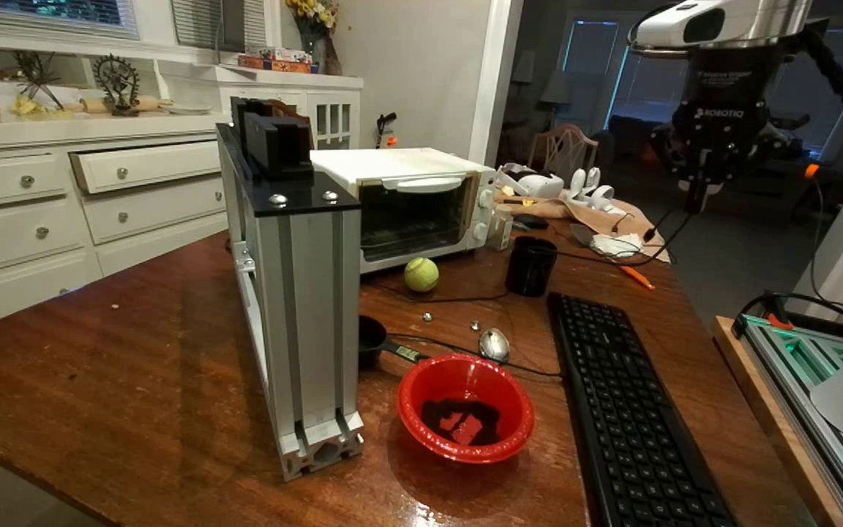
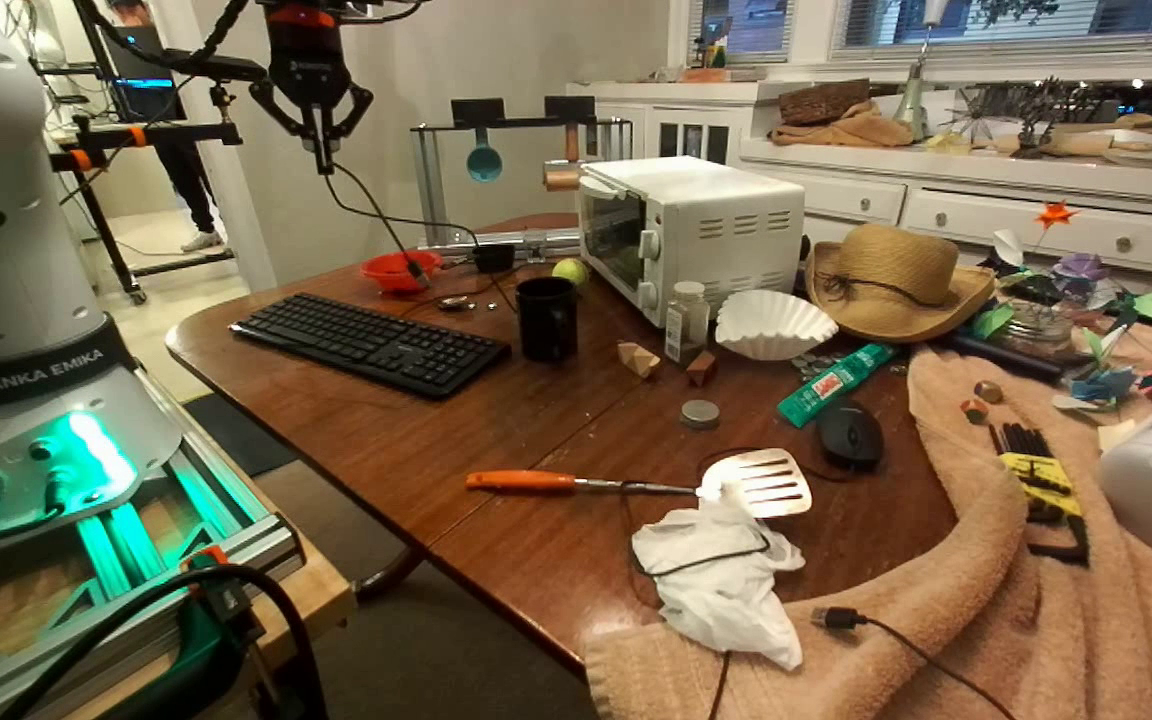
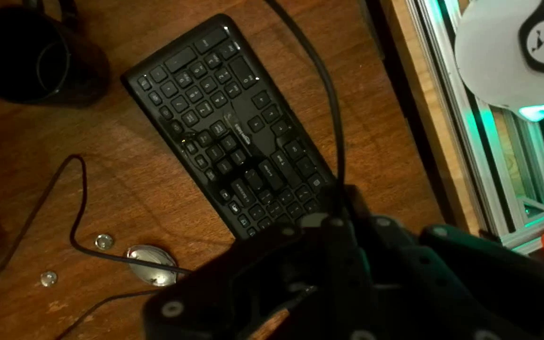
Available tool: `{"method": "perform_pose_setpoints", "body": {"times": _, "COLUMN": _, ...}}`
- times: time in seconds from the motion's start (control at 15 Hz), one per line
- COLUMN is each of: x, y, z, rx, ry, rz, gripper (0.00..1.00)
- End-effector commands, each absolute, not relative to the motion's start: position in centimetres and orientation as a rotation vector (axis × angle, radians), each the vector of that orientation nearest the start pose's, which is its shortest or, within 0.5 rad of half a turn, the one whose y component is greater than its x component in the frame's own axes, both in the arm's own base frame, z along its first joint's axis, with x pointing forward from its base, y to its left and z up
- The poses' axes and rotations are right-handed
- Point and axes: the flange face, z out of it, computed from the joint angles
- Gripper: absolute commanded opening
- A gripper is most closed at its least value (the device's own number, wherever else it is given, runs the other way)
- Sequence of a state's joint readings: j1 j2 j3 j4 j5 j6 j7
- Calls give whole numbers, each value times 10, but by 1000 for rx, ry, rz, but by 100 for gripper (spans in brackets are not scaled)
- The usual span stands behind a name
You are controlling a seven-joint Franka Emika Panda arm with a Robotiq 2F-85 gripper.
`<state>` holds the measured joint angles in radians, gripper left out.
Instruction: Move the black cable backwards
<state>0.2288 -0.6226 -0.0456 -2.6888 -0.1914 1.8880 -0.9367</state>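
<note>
Black cable (image 3: 332, 97), one: raised well above the keyboard (image 3: 234, 134), clamped in the gripper (image 2: 323, 165), fingertips together on it, loose end dangling. Probable faults: slipping free, being so thin; toppled mug (image 2: 544, 322), should slack running near it catch when drawn back.

A white drawer cabinet (image 1: 143, 201) stands below blind-covered windows (image 1: 48, 16), beside a pale wall (image 1: 414, 80).

Your claw (image 1: 695, 203) pinches the black cable (image 1: 673, 238) above the surface (image 1: 136, 366), where a red bowl (image 1: 465, 380) sits beside the keyboard (image 1: 634, 410).
</note>
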Motion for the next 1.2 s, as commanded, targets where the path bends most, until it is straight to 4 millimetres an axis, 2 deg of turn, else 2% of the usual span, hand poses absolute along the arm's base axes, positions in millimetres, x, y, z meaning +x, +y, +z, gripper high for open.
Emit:
{"method": "perform_pose_setpoints", "body": {"times": 0.0, "x": 357, "y": 47, "z": 412, "rx": -2479, "ry": -2088, "rz": 372, "gripper": 1}}
{"method": "perform_pose_setpoints", "body": {"times": 0.33, "x": 407, "y": 53, "z": 437, "rx": -2340, "ry": -2361, "rz": 347, "gripper": 1}}
{"method": "perform_pose_setpoints", "body": {"times": 0.53, "x": 439, "y": 57, "z": 455, "rx": -2324, "ry": -2383, "rz": 257, "gripper": 1}}
{"method": "perform_pose_setpoints", "body": {"times": 0.6, "x": 416, "y": 56, "z": 451, "rx": -2353, "ry": -2354, "rz": 274, "gripper": 4}}
{"method": "perform_pose_setpoints", "body": {"times": 0.73, "x": 431, "y": 57, "z": 457, "rx": -2348, "ry": -2370, "rz": 260, "gripper": 4}}
{"method": "perform_pose_setpoints", "body": {"times": 1.0, "x": 437, "y": 58, "z": 455, "rx": -2342, "ry": -2370, "rz": 270, "gripper": 1}}
{"method": "perform_pose_setpoints", "body": {"times": 1.13, "x": 451, "y": 60, "z": 451, "rx": -2377, "ry": -2378, "rz": 279, "gripper": 1}}
